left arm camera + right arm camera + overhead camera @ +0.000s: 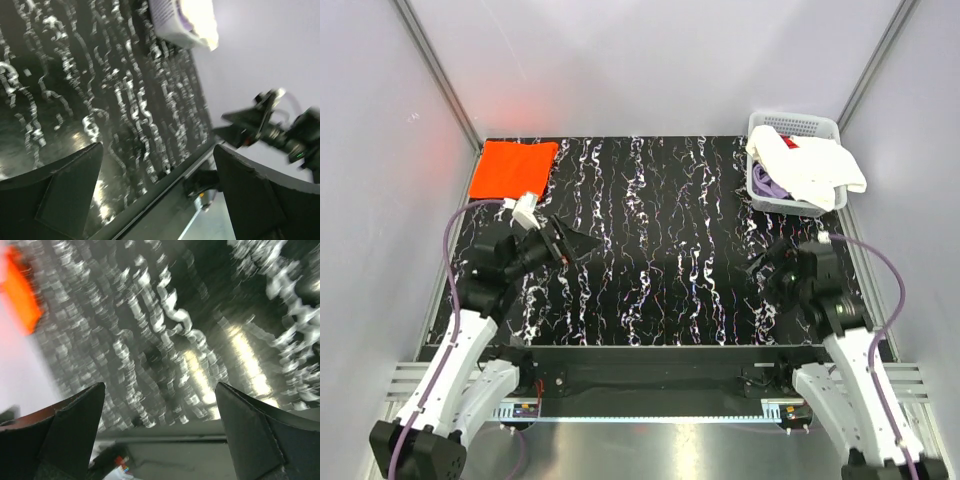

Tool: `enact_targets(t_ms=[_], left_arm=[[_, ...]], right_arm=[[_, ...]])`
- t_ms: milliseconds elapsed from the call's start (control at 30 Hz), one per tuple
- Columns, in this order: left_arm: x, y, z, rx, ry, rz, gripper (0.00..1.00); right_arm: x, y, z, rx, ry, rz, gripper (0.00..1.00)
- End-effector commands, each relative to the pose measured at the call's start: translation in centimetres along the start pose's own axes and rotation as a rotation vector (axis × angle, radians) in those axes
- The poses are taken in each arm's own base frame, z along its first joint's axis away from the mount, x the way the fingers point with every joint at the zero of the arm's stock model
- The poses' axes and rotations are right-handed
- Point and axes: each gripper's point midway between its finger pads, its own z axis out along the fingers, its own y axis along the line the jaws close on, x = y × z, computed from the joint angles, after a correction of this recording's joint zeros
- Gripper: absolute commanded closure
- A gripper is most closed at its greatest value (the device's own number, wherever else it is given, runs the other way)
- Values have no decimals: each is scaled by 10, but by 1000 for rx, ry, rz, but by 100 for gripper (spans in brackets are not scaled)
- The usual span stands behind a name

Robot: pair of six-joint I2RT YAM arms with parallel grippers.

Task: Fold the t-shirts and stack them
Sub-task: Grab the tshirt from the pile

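The orange t-shirt (512, 168) lies folded flat at the far left corner of the black marbled table (660, 250); a blurred edge of it shows in the right wrist view (20, 295). The white t-shirt (810, 165) is heaped in a grey basket (823, 128) at the far right, with a bit of red showing; it also shows in the left wrist view (200, 20). My left gripper (582, 243) is open and empty above the table's left side. My right gripper (756, 270) is open and empty above the right side.
Purple cloth (767, 185) hangs in the basket under the white shirt. Grey walls with metal rails enclose the table on three sides. The table's front edge (650, 350) runs just ahead of the arm bases.
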Motion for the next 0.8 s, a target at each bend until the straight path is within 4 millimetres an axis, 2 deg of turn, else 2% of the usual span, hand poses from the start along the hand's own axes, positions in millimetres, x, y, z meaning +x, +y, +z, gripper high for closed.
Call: enact_targets(t_ms=[0,33,67,100,133,167,200,233,267,300,333,367,400,433,467,500,533,567,600,633,667,700,733,767], left_arm=[[-24,-30,-20,-9,-23,223,1],[-32,-25,-21,-61,-48,237,1],[-34,-22,-22,-96,-48,245,1],[-42,-27,-25,-114,-68,266,1],[-39,-19,-28,-163,-57,272,1],[-39,-19,-30,-171,-57,284,1],[-39,-22,-33,-163,-59,307,1],[-37,-25,-36,-149,-49,349,1],[-36,-28,-39,-142,-50,370,1],[-33,-27,-45,-154,-40,391,1],[-39,-27,-50,-186,-63,397,1],[-41,-23,-55,-227,-68,389,1],[-35,-14,-62,-283,-40,377,1],[-40,-13,-68,-315,-56,394,1],[-39,-12,-71,-322,-49,414,1],[-39,-11,-72,-323,-41,453,1],[-37,-12,-73,-315,-35,469,1],[-36,-10,-72,-319,-27,478,1],[-35,-7,-72,-323,-17,492,1],[-35,-5,-71,-326,-10,499,2],[-34,-2,-70,-331,-3,505,5],[-34,-1,-69,-329,0,514,7],[-33,1,-68,-332,7,523,9],[-32,1,-67,-333,14,525,10]], right_arm=[[-67,17,-3,129,-199,-170,0],[-77,23,-1,152,-209,-212,0],[-90,20,11,231,-203,-263,0],[-101,25,12,256,-222,-269,0],[-121,41,5,274,-276,-260,0],[-131,36,16,357,-275,-236,0],[-143,36,15,409,-315,-211,0],[-159,53,12,391,-351,-222,0],[-165,57,25,404,-339,-252,0],[-184,68,24,406,-399,-263,0],[-194,72,27,413,-422,-254,0],[-203,73,41,427,-406,-286,0],[-226,87,38,401,-455,-274,0],[-237,91,43,401,-467,-281,0],[-245,84,64,441,-437,-311,3],[-266,94,64,426,-467,-307,5],[-274,93,73,447,-455,-315,5],[-278,76,102,511,-396,-325,10],[-291,88,103,503,-394,-332,15],[-303,79,110,525,-381,-331,20],[-305,64,134,576,-338,-351,24],[-310,63,142,587,-336,-362,25],[-321,71,144,579,-366,-370,25],[-325,58,161,627,-361,-381,25]])
